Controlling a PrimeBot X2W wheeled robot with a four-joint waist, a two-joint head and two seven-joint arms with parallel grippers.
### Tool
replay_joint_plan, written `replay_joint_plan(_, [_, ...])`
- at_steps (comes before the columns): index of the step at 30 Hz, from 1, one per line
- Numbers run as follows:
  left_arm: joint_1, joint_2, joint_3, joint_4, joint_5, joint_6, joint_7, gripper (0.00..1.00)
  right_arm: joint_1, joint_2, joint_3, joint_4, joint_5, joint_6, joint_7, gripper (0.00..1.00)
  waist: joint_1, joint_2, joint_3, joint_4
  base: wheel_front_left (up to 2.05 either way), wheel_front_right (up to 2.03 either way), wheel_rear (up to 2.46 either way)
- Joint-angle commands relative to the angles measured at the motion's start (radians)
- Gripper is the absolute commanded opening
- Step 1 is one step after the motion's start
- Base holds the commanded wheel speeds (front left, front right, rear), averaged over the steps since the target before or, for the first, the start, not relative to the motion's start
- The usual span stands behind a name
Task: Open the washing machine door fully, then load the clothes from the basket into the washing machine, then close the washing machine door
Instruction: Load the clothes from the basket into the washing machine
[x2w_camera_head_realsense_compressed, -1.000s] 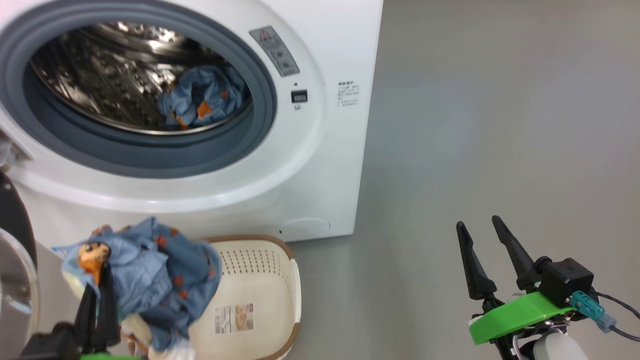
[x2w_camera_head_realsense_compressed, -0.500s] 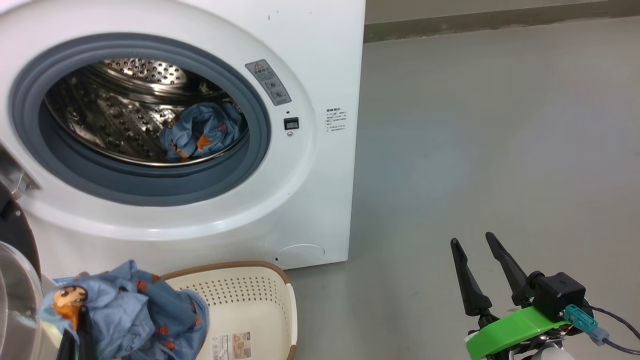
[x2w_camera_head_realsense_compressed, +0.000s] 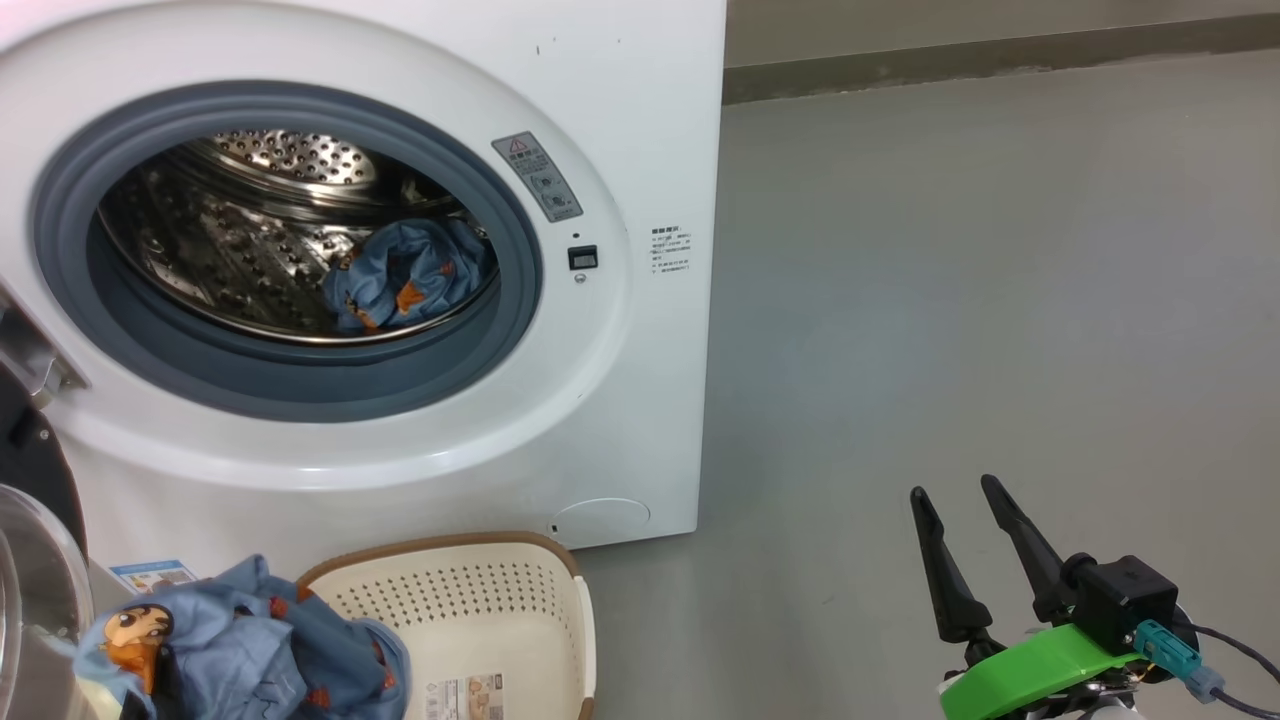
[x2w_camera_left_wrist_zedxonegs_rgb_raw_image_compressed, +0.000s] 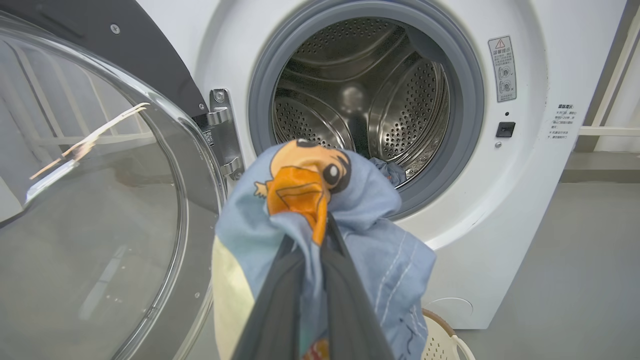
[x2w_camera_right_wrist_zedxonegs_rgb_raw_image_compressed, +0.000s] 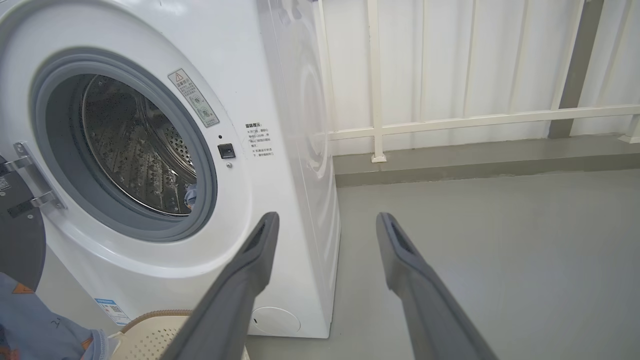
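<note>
The left pincer (x2w_camera_left_wrist_zedxonegs_rgb_raw_image_compressed: 324, 224) clamps a soft light-blue cartoon-printed garment (x2w_camera_left_wrist_zedxonegs_rgb_raw_image_compressed: 380, 250) facing the big white front-loading washing machine (x2w_camera_head_realsense_compressed: 640, 150); the right pincer (x2w_camera_head_realsense_compressed: 953, 488) stands released, empty.

Warning triangle (x2w_camera_head_realsense_compressed: 518, 146) on washing machine (x2w_camera_head_realsense_compressed: 640, 400), lettering unreadable

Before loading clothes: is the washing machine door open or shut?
Open: the washing machine door stands swung aside on its hinge, baring the drum.

Washer (x2w_camera_head_realsense_compressed: 640, 400) shell finished glossy white, smooth. Drum (x2w_camera_head_realsense_compressed: 250, 260) made of shiny perforated steel. Gasket (x2w_camera_head_realsense_compressed: 300, 385) matt grey rubber. Door (x2w_camera_left_wrist_zedxonegs_rgb_raw_image_compressed: 90, 200) glazed with clear glossy glass. Clothes (x2w_camera_head_realsense_compressed: 260, 650) soft printed cloth. Basket (x2w_camera_head_realsense_compressed: 480, 610) perforated cream plastic. Floor (x2w_camera_head_realsense_compressed: 950, 300) matt, smooth.
</note>
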Motion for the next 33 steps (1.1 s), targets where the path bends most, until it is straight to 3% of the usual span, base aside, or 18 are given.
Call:
replay_joint_plan(1, [-0.023,0.006,0.037,-0.028,0.004,0.006,-0.012,0.00,-0.007,-0.002,0.025,-0.030,-0.001,0.002,-0.005,1.00,0.0000,0.0000,0.001,0.001,0.00,0.00,0.00])
replay_joint_plan(17, [-0.137,0.004,-0.023,0.012,-0.004,-0.019,-0.012,0.00,-0.012,-0.002,0.033,-0.046,-0.009,0.002,-0.005,1.00,0.0000,0.0000,0.072,-0.004,0.00,0.00,0.00])
replay_joint_plan(25, [-0.310,0.004,-0.027,0.045,0.001,-0.053,-0.012,0.00,-0.052,-0.002,0.036,-0.064,-0.015,0.002,-0.005,1.00,0.0000,0.0000,0.192,-0.025,0.00,0.00,0.00])
replay_joint_plan(33, [-0.563,0.039,0.020,0.098,0.018,-0.083,-0.012,0.00,-0.097,-0.002,0.040,-0.083,-0.004,0.002,-0.005,1.00,0.0000,0.0000,0.309,-0.058,0.00,0.00,0.00])
